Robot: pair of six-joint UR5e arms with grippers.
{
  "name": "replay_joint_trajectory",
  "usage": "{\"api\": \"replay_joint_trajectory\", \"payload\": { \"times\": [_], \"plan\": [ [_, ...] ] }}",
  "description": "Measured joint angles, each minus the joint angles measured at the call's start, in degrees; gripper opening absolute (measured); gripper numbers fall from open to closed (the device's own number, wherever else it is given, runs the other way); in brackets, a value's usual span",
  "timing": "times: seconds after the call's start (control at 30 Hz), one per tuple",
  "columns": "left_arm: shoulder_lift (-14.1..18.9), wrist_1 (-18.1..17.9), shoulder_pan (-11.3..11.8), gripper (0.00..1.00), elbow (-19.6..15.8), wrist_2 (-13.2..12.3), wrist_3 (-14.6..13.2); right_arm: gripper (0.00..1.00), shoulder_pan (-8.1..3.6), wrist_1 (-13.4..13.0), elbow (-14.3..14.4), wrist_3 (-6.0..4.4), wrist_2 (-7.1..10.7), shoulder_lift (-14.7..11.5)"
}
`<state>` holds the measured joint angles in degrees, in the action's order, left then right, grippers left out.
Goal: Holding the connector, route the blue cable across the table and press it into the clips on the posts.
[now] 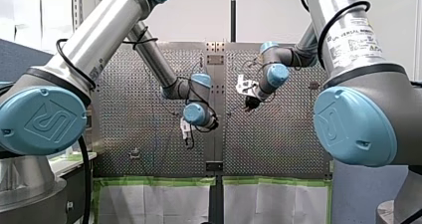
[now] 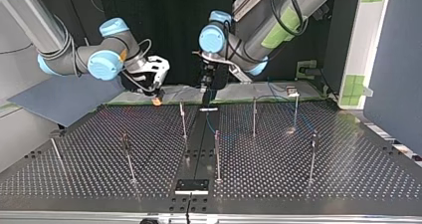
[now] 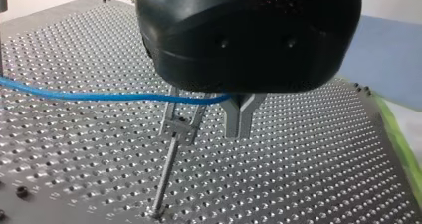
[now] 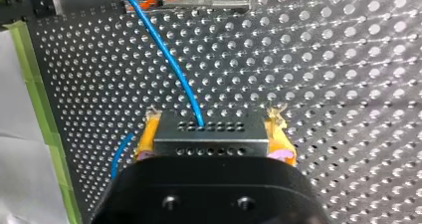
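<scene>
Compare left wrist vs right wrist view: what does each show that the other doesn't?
Left wrist only: a thin metal post topped by a clip, the thin blue cable crossing that clip; seated or not, I cannot tell. Right wrist only: my right pincer, its yellow pads clamped on the grey metal connector block, the cable leaving the block. Both: the blue cable and the perforated metal table.

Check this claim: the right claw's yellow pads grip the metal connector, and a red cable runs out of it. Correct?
No: the cable is blue, not red. In the right wrist view the right claw's yellow pads grip the metal connector and the cable runs out of it.
</scene>
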<state>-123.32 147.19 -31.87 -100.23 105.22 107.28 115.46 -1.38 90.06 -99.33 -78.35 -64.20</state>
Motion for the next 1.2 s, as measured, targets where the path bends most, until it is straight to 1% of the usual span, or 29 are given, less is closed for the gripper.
{"api": "replay_joint_trajectory", "payload": {
  "times": [0.13, 0.23, 0.37, 0.47, 0.63, 0.87, 1.03, 1.2],
  "plan": [
    [-0.59, 0.04, 0.03, 0.0, 0.43, -0.64, 0.15, 0.0, -0.03, -0.63, 0.35, -0.18, 0.03, 1.51],
    [-1.88, 1.05, 0.03, 0.0, 1.76, -1.13, 0.15, 0.0, -0.25, -1.12, 0.41, -0.36, 0.06, 2.5],
    [-4.07, 1.77, 0.11, 0.0, 4.01, -1.81, 0.32, 0.0, -0.76, -2.33, 0.42, -1.0, 0.3, 3.48],
    [-4.99, 2.17, 0.23, 0.0, 5.82, -2.0, 0.58, 0.0, -1.18, -2.92, 0.43, -1.14, 0.45, 4.0],
    [-5.33, 3.52, 0.73, 0.0, 8.77, -1.79, 0.7, 0.0, -1.91, -3.67, 0.37, -1.25, 0.76, 4.24],
    [-5.37, 5.0, 1.74, 0.0, 12.96, -1.98, 0.7, 0.0, -3.01, -5.0, 0.28, -1.46, 1.87, 4.29],
    [-5.72, 5.17, 2.44, 0.0, 13.85, -2.71, 0.66, 0.0, -3.74, -5.43, 0.26, -1.76, 2.18, 4.33],
    [-7.73, 5.85, 2.92, 0.0, 15.29, -3.47, 0.57, 0.0, -4.42, -5.85, 0.26, -1.84, 2.45, 4.39]
  ]
}}
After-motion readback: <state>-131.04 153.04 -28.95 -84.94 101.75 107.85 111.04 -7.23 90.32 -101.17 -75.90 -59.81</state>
